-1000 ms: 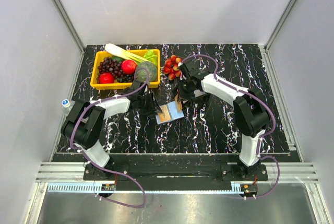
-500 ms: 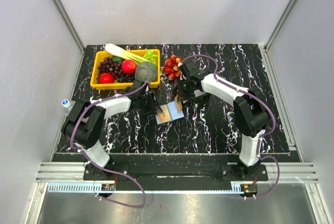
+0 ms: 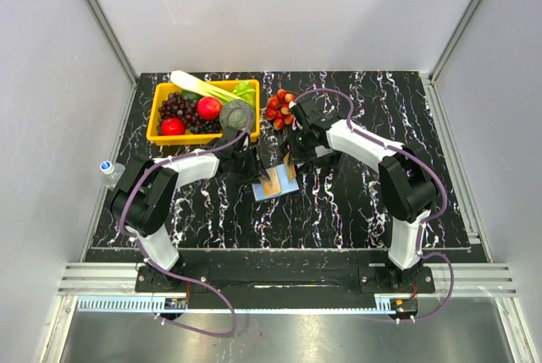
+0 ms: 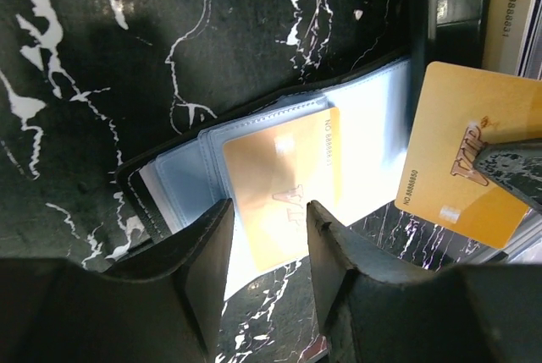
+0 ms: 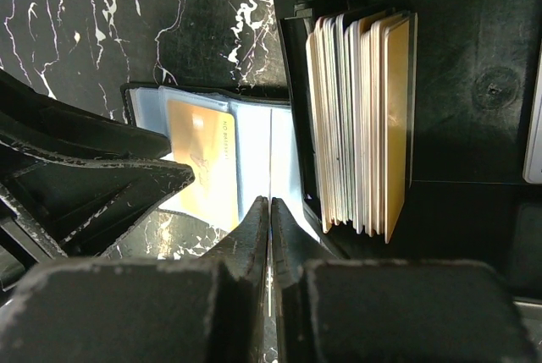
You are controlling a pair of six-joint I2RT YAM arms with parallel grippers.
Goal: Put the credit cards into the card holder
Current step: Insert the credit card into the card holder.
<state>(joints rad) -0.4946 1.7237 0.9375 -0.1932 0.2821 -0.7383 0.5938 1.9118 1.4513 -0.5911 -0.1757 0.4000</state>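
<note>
The card holder [image 4: 169, 185] lies open on the black marbled table, black outside and light blue inside. One gold credit card [image 4: 279, 181] sits in its clear sleeve. My left gripper [image 4: 267, 244] is open just above that card's near edge, with nothing between its fingers. My right gripper [image 5: 269, 204] is shut on a second gold credit card [image 4: 461, 147], held upright over the holder's right half [image 5: 284, 156] and seen edge-on in the right wrist view. In the top view the holder [image 3: 286, 187] lies between the two grippers.
A black open tray [image 5: 474, 84] with a stack of several upright cards [image 5: 364, 118] stands right beside the holder. A yellow basket [image 3: 182, 139] of fruit and vegetables sits behind the left arm, with a cluster of red fruit [image 3: 278, 107] beside it. A small bottle [image 3: 108, 168] stands at the far left.
My left gripper has shifted slightly toward the right gripper and its jaws have widened a little. The right gripper and its card have stayed put.
</note>
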